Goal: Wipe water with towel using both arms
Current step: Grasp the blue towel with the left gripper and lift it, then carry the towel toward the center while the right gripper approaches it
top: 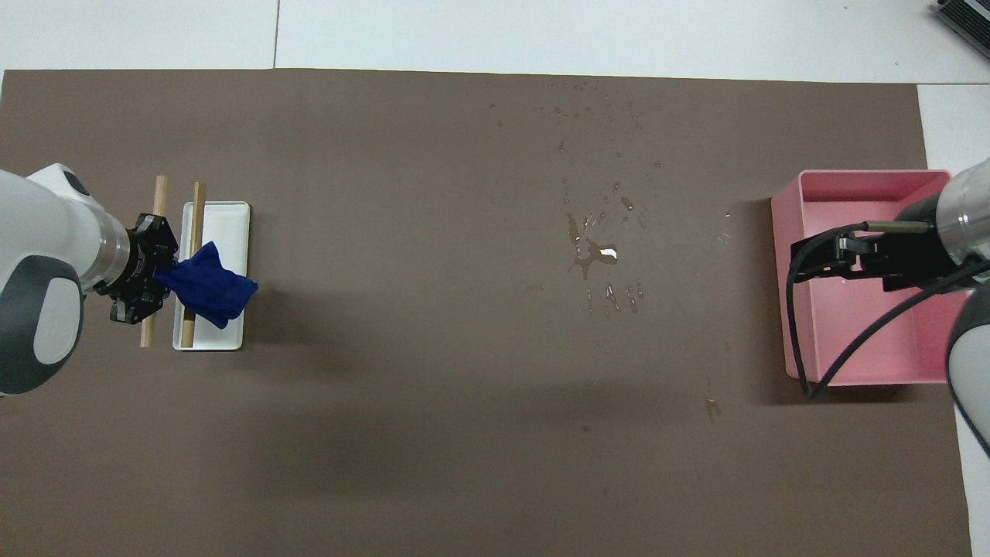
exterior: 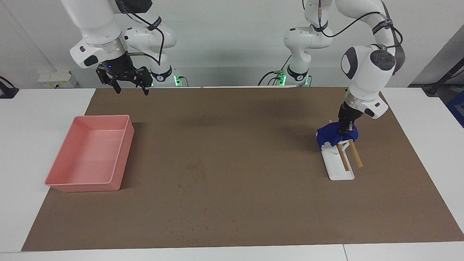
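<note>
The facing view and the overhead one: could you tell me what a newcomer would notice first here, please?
The deep-blue towel, bunched in the shut left gripper over the white stand with its two wooden sticks at the left arm's end. Next, the pink tray at the right arm's end, the open right gripper waiting above the mat beside it. Between them, water droplets glisten on the brown mat.
</note>
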